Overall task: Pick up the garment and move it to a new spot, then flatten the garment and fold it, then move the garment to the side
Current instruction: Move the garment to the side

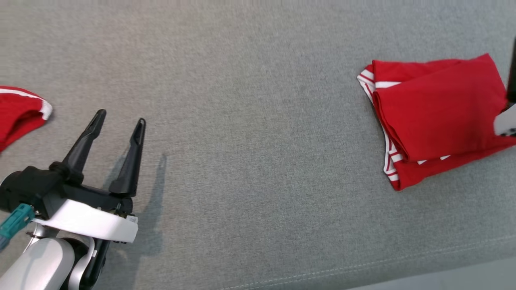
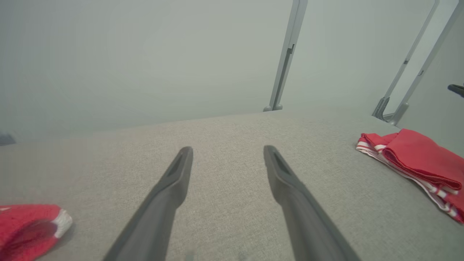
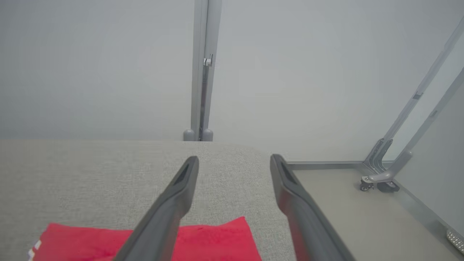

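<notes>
Fingers of the right arm (image 3: 170, 203) stand apart and empty over the folded red garment (image 1: 435, 117) near the right edge of the bench (image 1: 258, 121), left fingers (image 1: 131, 157) apart too, so a low sweep could snag the top layer and undo the fold.

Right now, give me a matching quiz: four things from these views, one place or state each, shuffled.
1 folded red white-striped garment
2 red white-trimmed cloth
3 left gripper
4 right gripper

a open, over bare grey fabric surface
b head view's left edge
c open, at the folded garment's edge
d head view's right side

Pairs: 1-d, 2-b, 3-a, 4-c
</notes>
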